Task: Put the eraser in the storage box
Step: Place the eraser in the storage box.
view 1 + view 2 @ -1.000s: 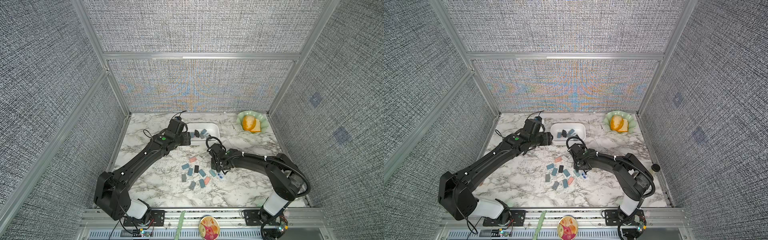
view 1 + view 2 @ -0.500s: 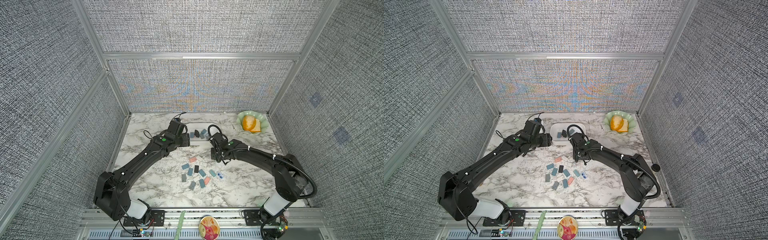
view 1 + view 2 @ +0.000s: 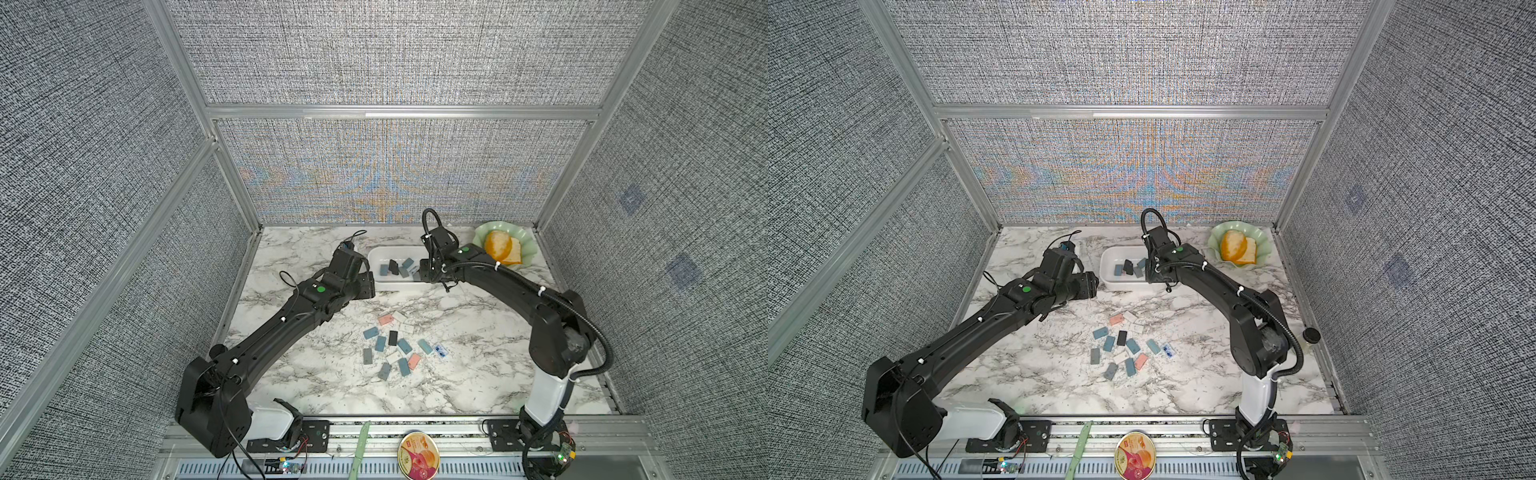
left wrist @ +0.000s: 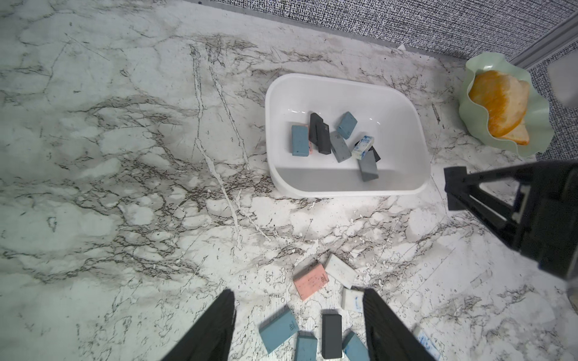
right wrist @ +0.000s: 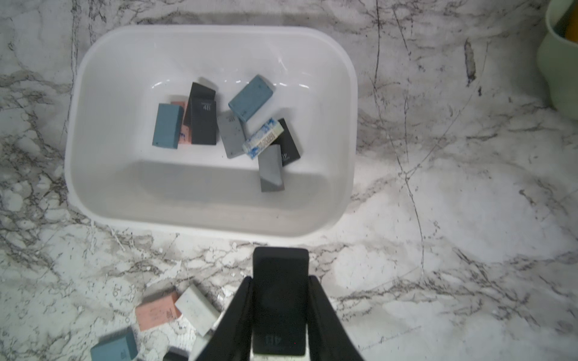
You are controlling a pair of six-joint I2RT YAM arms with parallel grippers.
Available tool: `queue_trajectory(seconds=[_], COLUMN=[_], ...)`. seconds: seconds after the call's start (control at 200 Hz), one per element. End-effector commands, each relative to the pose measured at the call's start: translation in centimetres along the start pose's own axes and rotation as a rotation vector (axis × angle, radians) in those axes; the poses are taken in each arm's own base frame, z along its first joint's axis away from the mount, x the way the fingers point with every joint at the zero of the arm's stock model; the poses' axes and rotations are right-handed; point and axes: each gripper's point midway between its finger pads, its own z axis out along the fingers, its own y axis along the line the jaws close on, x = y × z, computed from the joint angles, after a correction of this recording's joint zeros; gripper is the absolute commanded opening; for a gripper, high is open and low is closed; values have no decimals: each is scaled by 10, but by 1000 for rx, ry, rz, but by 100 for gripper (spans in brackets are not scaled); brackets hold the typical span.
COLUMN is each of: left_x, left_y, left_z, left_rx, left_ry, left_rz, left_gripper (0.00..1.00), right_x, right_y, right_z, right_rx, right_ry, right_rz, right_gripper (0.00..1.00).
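Note:
The white storage box [image 5: 187,197] stands at the back middle of the marble table and holds several erasers [image 5: 203,122]. My right gripper [image 5: 281,281] is shut on a black eraser [image 5: 280,300], which sticks out between the fingers just short of the box's near wall. In both top views the right gripper [image 3: 427,275] [image 3: 1152,274] hangs at the storage box's [image 3: 395,286] [image 3: 1121,284] right front corner. My left gripper [image 4: 297,293] [image 3: 368,283] is open and empty beside the box's left end. Below it lie loose erasers [image 4: 310,281].
Several loose erasers [image 3: 395,347] [image 3: 1125,349] are scattered mid-table. A pale green scalloped dish [image 3: 523,245] [image 4: 538,125] with orange pieces sits at the back right corner. A small bottle [image 3: 1310,336] stands by the right wall. Panel walls enclose three sides.
My right arm has carried the black eraser from the loose pile back to the box's right front corner. The left arm has barely moved.

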Motion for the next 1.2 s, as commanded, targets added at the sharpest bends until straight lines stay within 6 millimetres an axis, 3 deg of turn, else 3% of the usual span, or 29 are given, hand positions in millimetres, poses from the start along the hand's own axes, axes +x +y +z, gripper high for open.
queue_trajectory(seconds=[0.0,0.21,0.425,0.695,0.946,1.196], left_x=[-4,6,20,28,30,43], left_y=[0,5,17,22,22,18], left_z=[-2,-5,-6,-8,-8,-6], left_rx=[7,16,-18,-25,-18,25], left_ry=[-33,-37,-16,-8,-6,28], left_rz=[-18,-39,-55,-70,-79,-76], left_gripper=[66,66,66,66,67,65], right_x=[-9,-24,-26,-21,-25,-50], right_y=[3,5,3,-1,-2,2], right_z=[12,51,86,110,102,56], right_rx=[-14,-8,-11,1,-2,-45], right_ry=[20,55,99,133,117,22], right_rz=[-29,-38,-35,-32,-28,-17], right_gripper=[30,30,32,35,41,44])
